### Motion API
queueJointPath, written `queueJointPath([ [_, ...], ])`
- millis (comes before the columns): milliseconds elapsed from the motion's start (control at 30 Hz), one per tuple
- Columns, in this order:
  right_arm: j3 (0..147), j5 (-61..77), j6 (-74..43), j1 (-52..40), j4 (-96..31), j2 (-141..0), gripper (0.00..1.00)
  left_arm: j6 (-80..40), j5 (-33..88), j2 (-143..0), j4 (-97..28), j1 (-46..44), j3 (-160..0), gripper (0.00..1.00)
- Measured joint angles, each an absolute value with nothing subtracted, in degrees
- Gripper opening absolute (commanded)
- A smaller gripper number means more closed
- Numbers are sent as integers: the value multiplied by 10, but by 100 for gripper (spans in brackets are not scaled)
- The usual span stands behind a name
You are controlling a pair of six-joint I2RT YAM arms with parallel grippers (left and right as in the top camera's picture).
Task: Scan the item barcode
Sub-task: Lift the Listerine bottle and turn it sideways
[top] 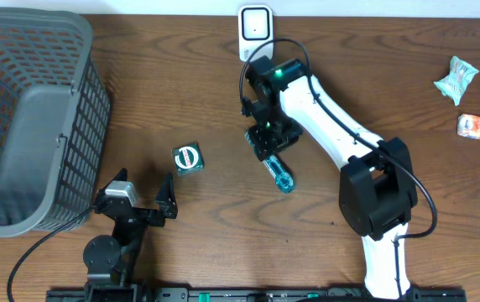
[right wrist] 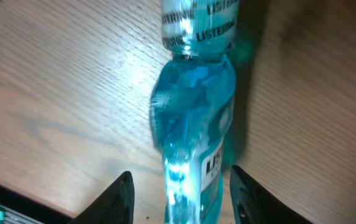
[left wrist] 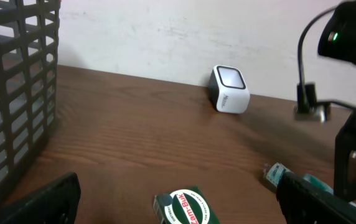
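A blue Listerine bottle (top: 279,174) lies on its side on the wooden table, cap end away from the arm. My right gripper (top: 267,144) sits over its middle. In the right wrist view the bottle (right wrist: 193,112) lies between the two fingers with a gap on each side, so the gripper (right wrist: 181,186) is open and not gripping. The white barcode scanner (top: 255,29) stands at the table's far edge, also seen from the left wrist as the scanner (left wrist: 229,89). A green Zam-Buk box (top: 187,158) lies ahead of my open left gripper (top: 143,191), which holds nothing.
A large grey plastic basket (top: 30,117) fills the left side of the table. A pale green packet (top: 456,80) and an orange-and-white packet (top: 475,127) lie at the far right. The right arm's cable loops near the scanner.
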State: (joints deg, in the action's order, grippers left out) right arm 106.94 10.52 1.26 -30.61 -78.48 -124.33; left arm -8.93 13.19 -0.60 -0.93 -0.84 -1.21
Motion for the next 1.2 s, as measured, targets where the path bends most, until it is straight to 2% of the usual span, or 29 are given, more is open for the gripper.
queueJointPath([
  [100,1083,105,6,-306,-801,-1228,48,-90,132,-6,-9,-8,-12,98],
  [133,1083,105,4,-306,-806,-1215,52,-89,132,-6,-9,-8,-12,98],
  [167,1083,105,3,-306,-810,-1202,57,-90,132,-6,-9,-8,-12,98],
  [233,1083,105,0,-306,-813,-1161,75,-89,132,-6,-9,-8,-12,98],
  [267,1083,103,-1,-306,-811,-1136,79,-89,132,-6,-9,-8,-12,98],
  [367,1065,80,-10,-309,-781,-1047,80,-90,132,-6,-10,-8,-12,97],
  [467,978,30,-41,-319,-688,-935,81,-90,132,-6,-10,-8,-12,98],
  [500,934,14,-51,-325,-647,-899,88,-89,132,-6,-9,-8,-12,98],
  [533,877,-2,-63,-331,-596,-861,99,-90,132,-6,-10,-8,-12,98],
  [700,616,-36,-86,-354,-355,-778,99,-89,132,-6,-10,-8,-13,98],
  [833,476,-41,-86,-360,-236,-780,99,-90,132,-6,-10,-8,-13,98],
  [1000,414,-42,-76,-360,-180,-801,98,-89,132,-6,-10,-8,-13,98],
  [1200,413,-32,-47,-360,-153,-852,82,-90,132,-6,-10,-8,-13,98],
])
